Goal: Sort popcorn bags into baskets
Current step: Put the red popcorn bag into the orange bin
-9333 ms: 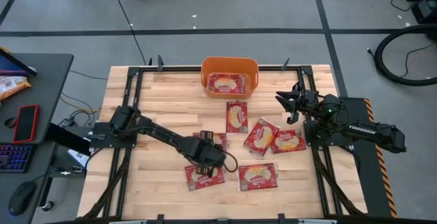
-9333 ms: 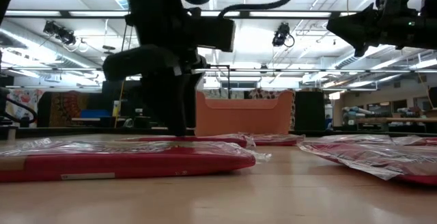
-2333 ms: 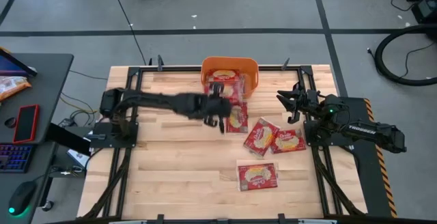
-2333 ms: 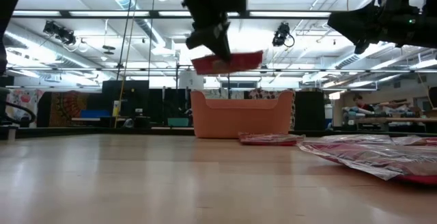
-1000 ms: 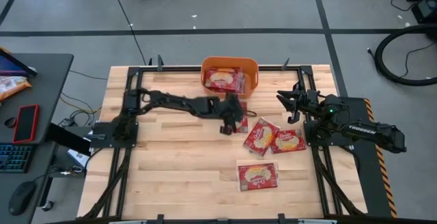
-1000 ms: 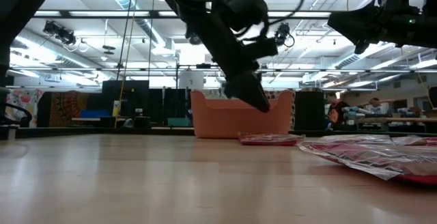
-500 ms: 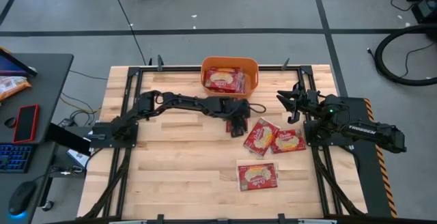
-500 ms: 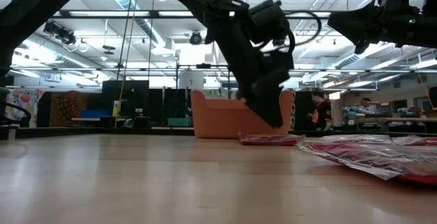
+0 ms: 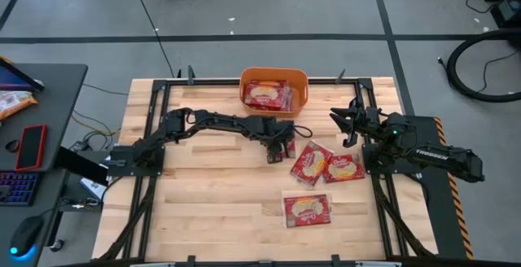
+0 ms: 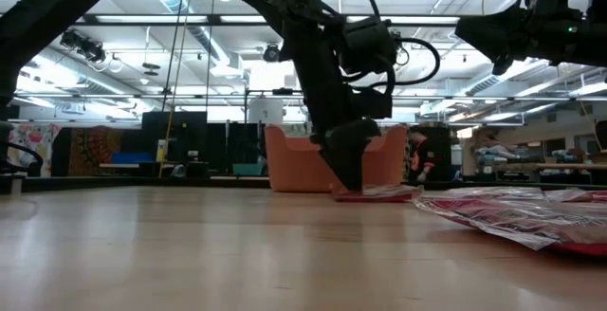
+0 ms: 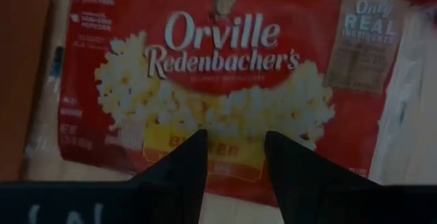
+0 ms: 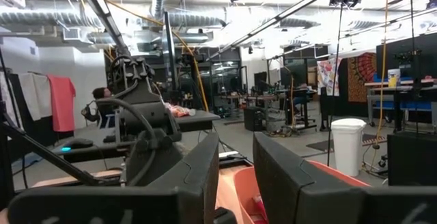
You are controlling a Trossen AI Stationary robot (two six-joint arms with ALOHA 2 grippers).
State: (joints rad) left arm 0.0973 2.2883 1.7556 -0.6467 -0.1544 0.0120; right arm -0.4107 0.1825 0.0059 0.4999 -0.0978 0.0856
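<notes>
Left end effector low over a flat red popcorn bag on the wooden bench, just in front of the orange plastic basket; fingers parted, released. Right end effector raised at bench's right edge, fingers apart, empty.

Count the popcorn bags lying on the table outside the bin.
4: one under the left gripper, showing as a popcorn bag; two side by side; one nearest the front edge. The orange bin holds more, possibly stacked.
</notes>
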